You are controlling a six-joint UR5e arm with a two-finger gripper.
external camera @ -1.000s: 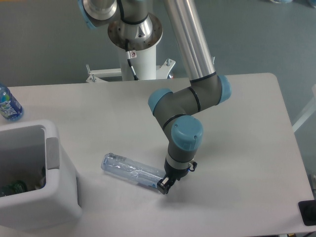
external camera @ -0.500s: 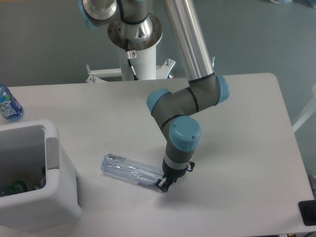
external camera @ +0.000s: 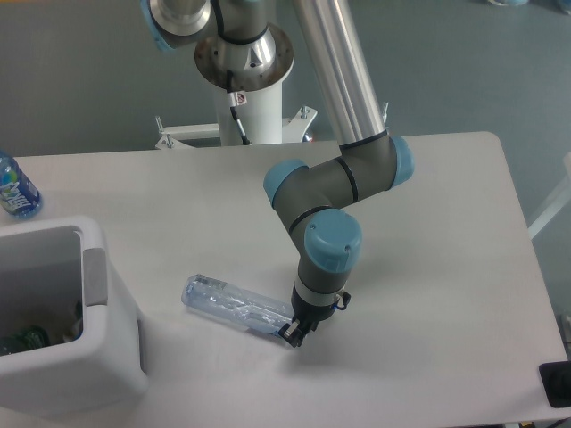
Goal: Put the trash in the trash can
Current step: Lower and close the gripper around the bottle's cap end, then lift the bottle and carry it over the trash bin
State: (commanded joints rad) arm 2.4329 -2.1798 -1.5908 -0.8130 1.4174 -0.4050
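Down at lower centre, the claw (external camera: 292,333) meets the right end of the clear bottle (external camera: 234,305) lying on the worktop (external camera: 428,232); whether it is clamped I cannot tell. At lower left, the white bin (external camera: 85,352) is cut off; dark, unclear items lie inside.
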